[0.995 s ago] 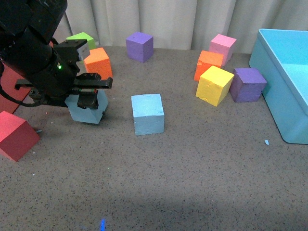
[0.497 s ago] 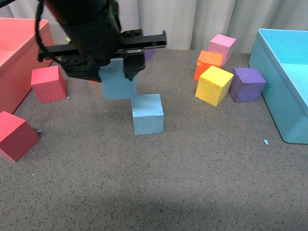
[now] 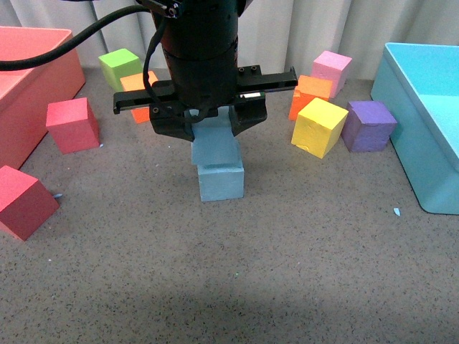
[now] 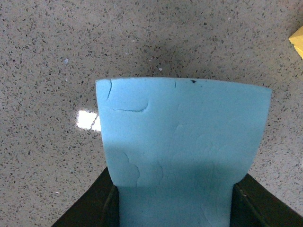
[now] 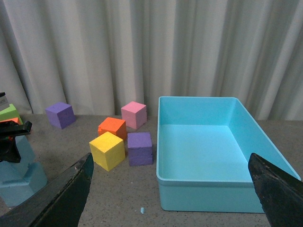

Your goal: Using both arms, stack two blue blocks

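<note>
Moving over from the left side of the desk, a blue block has been carried by the left gripper and is now squeezed tight in it, just on top of the other blue block near the desk's middle, a bit crooked. Only letting go seems left. The right gripper is spread wide, with nothing in it. The desk is grey and speckled; white curtains hang behind.
</note>
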